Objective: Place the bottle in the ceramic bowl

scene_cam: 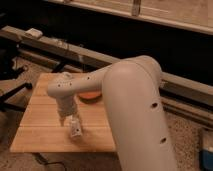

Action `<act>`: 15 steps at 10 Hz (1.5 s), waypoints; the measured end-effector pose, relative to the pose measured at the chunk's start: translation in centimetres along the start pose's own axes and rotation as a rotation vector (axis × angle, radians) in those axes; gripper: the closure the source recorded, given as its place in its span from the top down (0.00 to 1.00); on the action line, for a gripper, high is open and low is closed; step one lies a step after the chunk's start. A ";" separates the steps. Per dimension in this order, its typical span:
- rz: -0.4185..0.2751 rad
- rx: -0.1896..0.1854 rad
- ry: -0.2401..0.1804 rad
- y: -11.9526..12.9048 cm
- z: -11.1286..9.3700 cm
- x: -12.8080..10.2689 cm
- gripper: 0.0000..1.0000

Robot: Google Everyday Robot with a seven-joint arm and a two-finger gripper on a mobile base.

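Here the gripper [70,125] pinches the bottle [76,132] near the ceramic bowl [91,97].

A pale wooden bench [45,130] lies beneath the hand [73,128]; behind it, a long grey rail [190,87] carries a small white box [34,33].

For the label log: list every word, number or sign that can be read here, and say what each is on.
Nothing can be read.
bottle, at the gripper low over the wooden board: faint dark marks on the pale label, too blurred to read.
ceramic bowl: no text visible.
robot arm: no text visible.
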 end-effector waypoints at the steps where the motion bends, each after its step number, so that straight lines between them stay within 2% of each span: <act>1: 0.004 0.001 0.000 -0.2 0.3 -0.2 0.65; 7: -0.004 0.028 0.045 -0.3 3.9 -1.1 0.65; 9: -0.011 0.034 0.059 -0.1 4.6 -1.3 0.53; 11: 0.003 0.021 0.052 -0.7 4.0 -1.7 0.31; 13: 0.011 -0.009 0.022 -0.9 1.9 -2.1 0.13; 14: 0.013 -0.032 -0.003 -1.1 0.0 -2.4 0.03; 15: 0.012 -0.051 -0.027 -1.2 -1.7 -2.6 0.00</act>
